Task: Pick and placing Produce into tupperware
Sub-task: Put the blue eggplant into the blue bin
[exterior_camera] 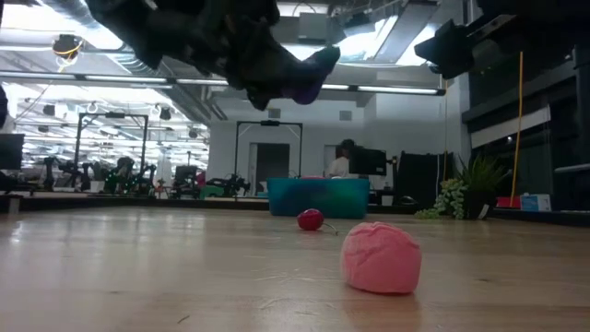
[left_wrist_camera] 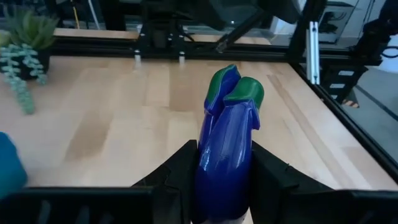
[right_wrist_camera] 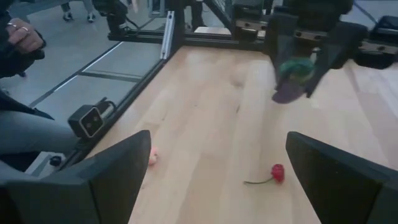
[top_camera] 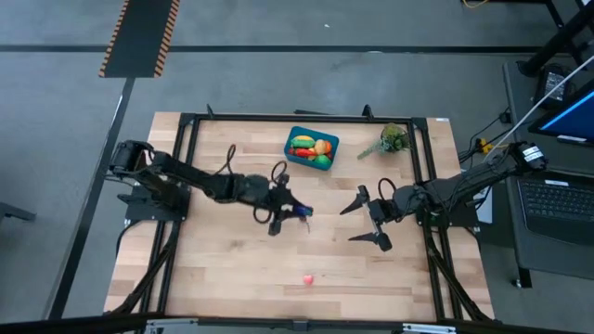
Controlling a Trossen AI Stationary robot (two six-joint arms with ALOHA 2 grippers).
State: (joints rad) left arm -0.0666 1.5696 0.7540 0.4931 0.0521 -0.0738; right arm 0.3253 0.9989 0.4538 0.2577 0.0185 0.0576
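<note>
My left gripper (top_camera: 290,211) hangs over the table's middle, shut on a blue-purple toy eggplant (left_wrist_camera: 227,143) with a green cap. The teal-blue tub (top_camera: 311,148) stands near the far edge and has orange, yellow, red and green pieces in it. A pink ball-shaped piece (top_camera: 307,278) lies near the near edge. A red cherry with a stem (right_wrist_camera: 277,173) lies on the wood between the grippers, below the eggplant. My right gripper (top_camera: 367,220) is open right of centre and touches nothing. My left gripper pinches the eggplant's purple body (left_wrist_camera: 224,177) between its two fingers (left_wrist_camera: 180,168). The fingers come level from the table's left and lie along the eggplant. The green cap end (left_wrist_camera: 239,87) sticks out past the fingertips. The eggplant is lifted clear (exterior_camera: 304,83) of the table.
A leafy green plant sprig (top_camera: 390,141) lies right of the tub near the far edge. A black frame (top_camera: 306,119) runs round the table. Bare wood spreads between the grippers and the near edge. A person's hand (right_wrist_camera: 22,37) shows beyond the table.
</note>
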